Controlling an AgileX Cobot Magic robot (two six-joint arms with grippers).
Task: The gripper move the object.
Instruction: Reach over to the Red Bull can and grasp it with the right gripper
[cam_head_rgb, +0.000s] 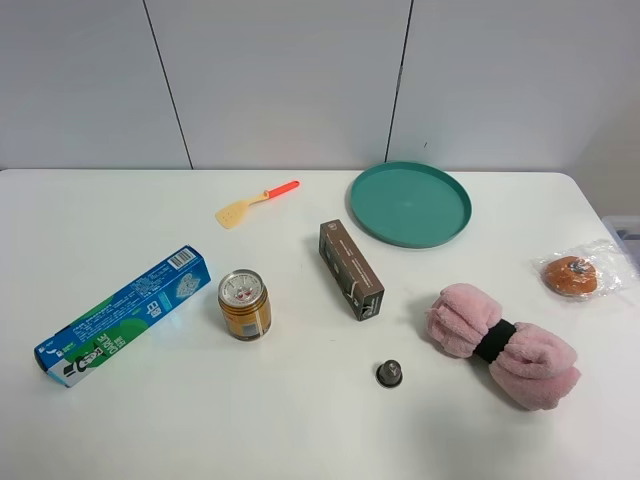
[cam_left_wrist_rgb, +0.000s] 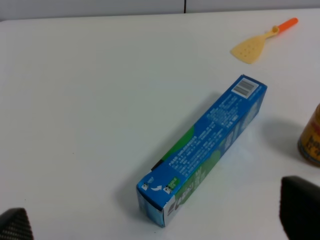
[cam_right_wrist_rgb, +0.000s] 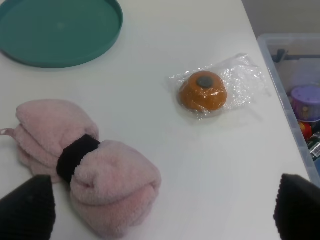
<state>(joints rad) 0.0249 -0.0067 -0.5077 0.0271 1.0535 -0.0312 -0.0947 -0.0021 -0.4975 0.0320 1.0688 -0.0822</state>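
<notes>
The golden-orange drink can (cam_head_rgb: 244, 305) with a silver pull-tab top stands upright left of the table's centre. Its edge also shows in the left wrist view (cam_left_wrist_rgb: 312, 142). No arm shows in the exterior high view. The left gripper (cam_left_wrist_rgb: 150, 230) is open and empty, with its black fingertips (cam_left_wrist_rgb: 299, 205) wide apart above a blue-green box (cam_left_wrist_rgb: 202, 150). The right gripper (cam_right_wrist_rgb: 160, 207) is open and empty, with its fingertips (cam_right_wrist_rgb: 27, 212) wide apart above a pink towel roll (cam_right_wrist_rgb: 82, 162).
A brown rectangular box (cam_head_rgb: 350, 269) lies at centre, a tiny dark capsule (cam_head_rgb: 389, 373) in front of it. A teal plate (cam_head_rgb: 410, 203) and an orange-handled spatula (cam_head_rgb: 256, 204) lie at the back. A wrapped bun (cam_head_rgb: 571, 275) sits at right. A bin (cam_right_wrist_rgb: 295, 85) stands beyond the table's edge.
</notes>
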